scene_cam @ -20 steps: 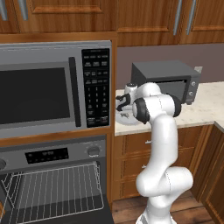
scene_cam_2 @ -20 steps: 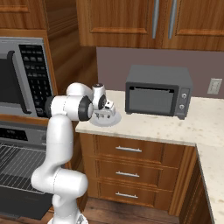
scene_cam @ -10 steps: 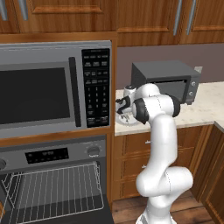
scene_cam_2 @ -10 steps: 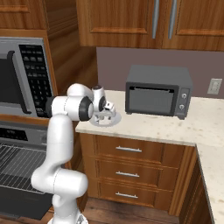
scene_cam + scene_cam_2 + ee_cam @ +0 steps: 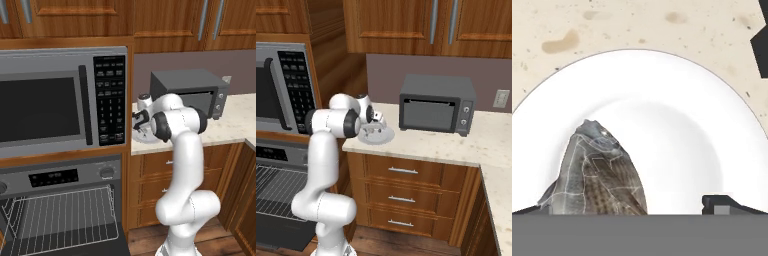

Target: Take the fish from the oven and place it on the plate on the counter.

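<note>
The fish [image 5: 599, 175], grey and scaly, lies on the white plate [image 5: 677, 125], nearer one side of it. The plate [image 5: 385, 136] rests on the beige speckled counter [image 5: 456, 145] near its left end. My gripper [image 5: 375, 121] hangs just above the plate, pointing down. It is open, and its two dark fingertips [image 5: 722, 204] stand far apart on either side of the fish without touching it. In the left base view the gripper [image 5: 138, 121] is beside the microwave's keypad. The oven [image 5: 55, 176] is low on the left with its door down and a bare wire rack [image 5: 65, 215].
A large microwave [image 5: 55, 105] sits above the oven, close to my hand's left. A dark-grey toaster oven [image 5: 437, 110] stands on the counter right of the plate. Wooden drawers [image 5: 406, 192] are below, cabinets above. The counter widens to the right.
The hand has edged slightly above the plate. The jaws stay wide apart and the fish lies still on the plate.
</note>
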Available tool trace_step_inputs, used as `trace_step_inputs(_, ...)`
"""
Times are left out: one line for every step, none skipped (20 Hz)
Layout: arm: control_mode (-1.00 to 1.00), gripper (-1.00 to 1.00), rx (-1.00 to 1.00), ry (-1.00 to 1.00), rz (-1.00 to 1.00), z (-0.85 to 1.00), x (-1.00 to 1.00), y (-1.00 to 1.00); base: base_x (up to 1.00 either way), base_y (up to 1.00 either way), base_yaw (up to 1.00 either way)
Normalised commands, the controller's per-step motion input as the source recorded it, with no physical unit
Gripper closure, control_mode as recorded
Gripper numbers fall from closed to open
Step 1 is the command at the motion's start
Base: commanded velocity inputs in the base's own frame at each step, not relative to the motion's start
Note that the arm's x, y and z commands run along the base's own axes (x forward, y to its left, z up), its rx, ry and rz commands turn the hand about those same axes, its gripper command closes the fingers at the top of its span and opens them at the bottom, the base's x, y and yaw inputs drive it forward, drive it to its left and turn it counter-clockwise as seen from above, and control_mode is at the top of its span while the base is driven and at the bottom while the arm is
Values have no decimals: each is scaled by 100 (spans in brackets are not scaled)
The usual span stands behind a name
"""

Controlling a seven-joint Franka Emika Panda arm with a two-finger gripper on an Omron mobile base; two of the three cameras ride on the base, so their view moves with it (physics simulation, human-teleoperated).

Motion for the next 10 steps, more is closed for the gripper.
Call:
trace_step_inputs(-100, -100, 0, 0, 0, 47, -14, -8, 0, 0, 0)
trace_step_inputs(-100, -100, 1, 0, 0, 45, -11, -8, 0, 0, 0)
trace_step_inputs(-100, -100, 2, 0, 0, 45, -11, -9, 0, 0, 0)
trace_step_inputs(-100, -100, 2, 0, 0, 31, -6, -17, 0, 0, 0)
trace_step_inputs(-100, -100, 0, 0, 0, 11, -7, -23, 0, 0, 0)
trace_step_inputs(-100, -100, 0, 0, 0, 0, -4, -24, 0, 0, 0)
trace_step_inputs(-100, -100, 0, 0, 1, -4, -2, -28, 0, 0, 0)
trace_step_inputs(-100, -100, -2, 0, 2, -46, -1, -24, 0, 0, 0)
trace_step_inputs(-100, -100, -5, 0, 3, -56, -1, -19, 0, 0, 0)
trace_step_inputs(-100, -100, -9, 0, 3, -68, -2, -16, 0, 0, 0)
